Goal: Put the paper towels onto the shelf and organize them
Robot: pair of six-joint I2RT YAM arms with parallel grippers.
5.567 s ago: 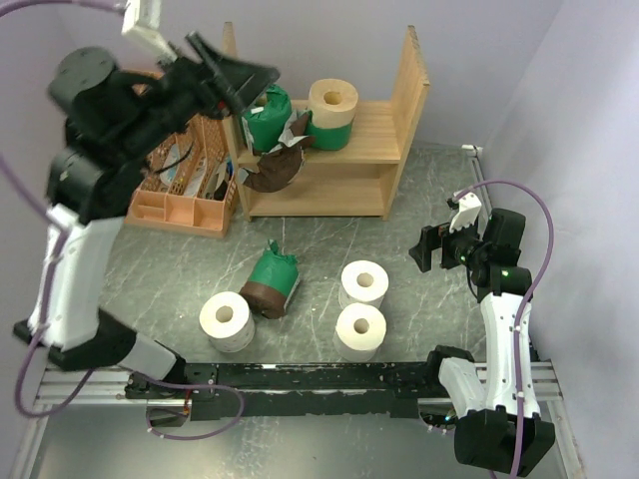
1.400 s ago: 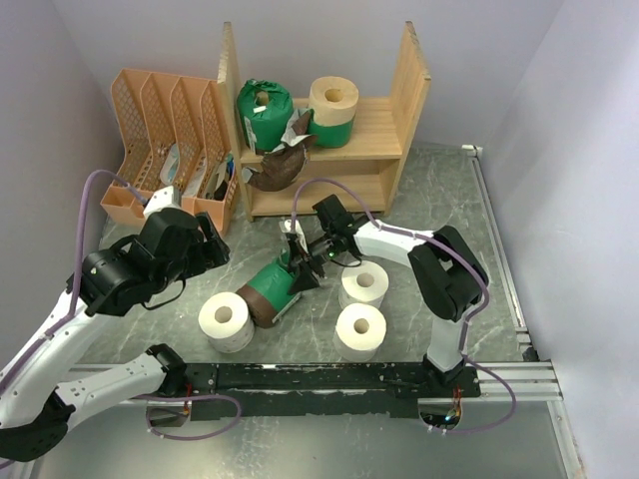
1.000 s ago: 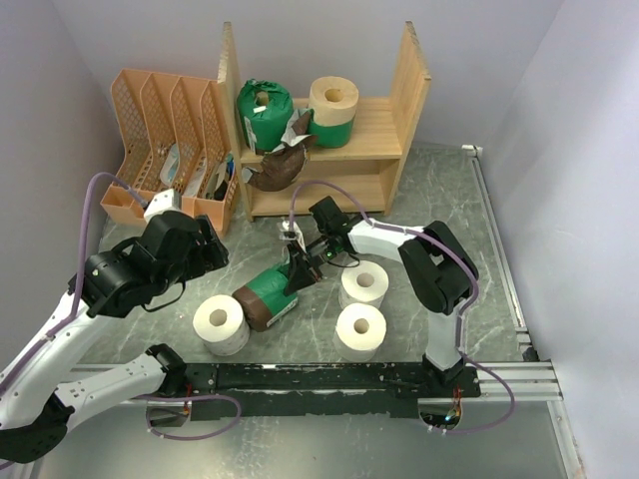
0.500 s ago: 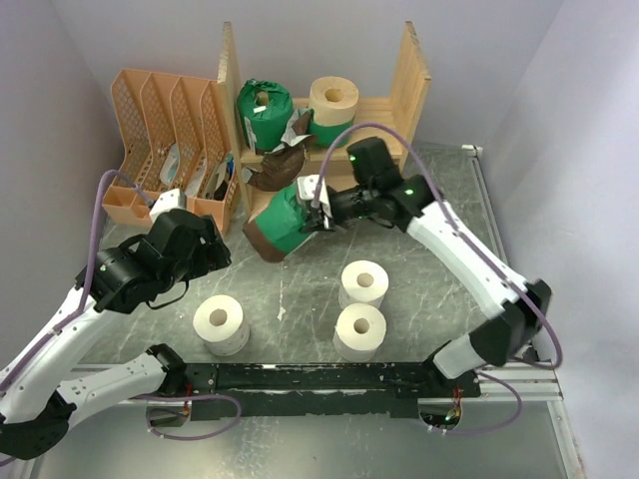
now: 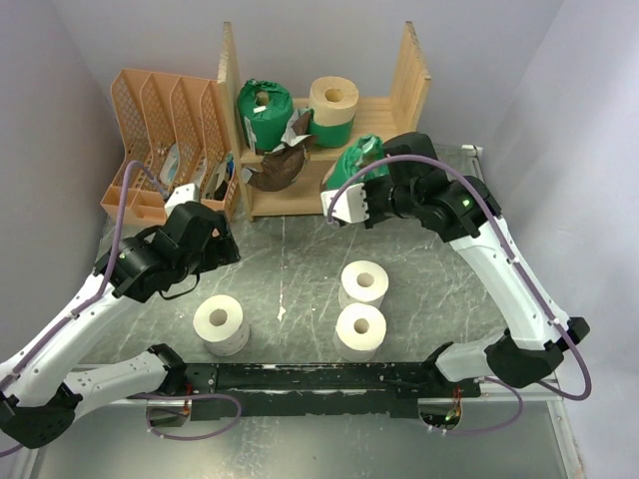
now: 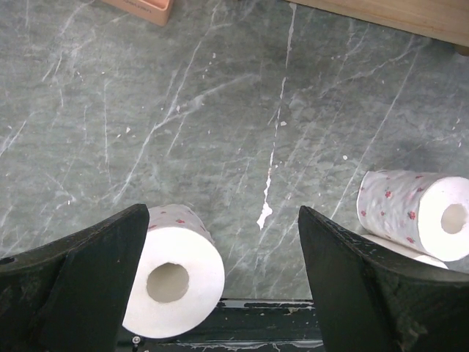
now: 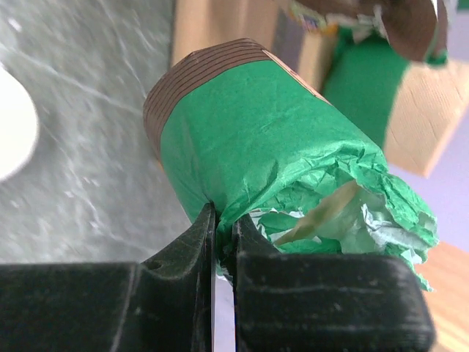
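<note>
The right pincer (image 7: pixel 222 229) is clamped narrow on the crinkled end-wrap of a green-wrapped roll (image 7: pixel 249 139), held up just in front of the shelf (image 5: pixel 377 122). In the wrist view the roll's long axis runs straight out from the fingertips, brown-banded end leading, with the shelf's wood directly beyond it. A green roll (image 5: pixel 264 110) and a cream roll (image 5: pixel 332 98) occupy the left and middle of the upper board. Its right part is bare and looks the likely slot, with the right arm the nearer. The left pincer (image 6: pixel 223 282), spread wide and holding nothing, hangs over a white roll (image 6: pixel 172 282). Two more white rolls (image 5: pixel 363 282) stand on the surface (image 5: pixel 449 289).
</note>
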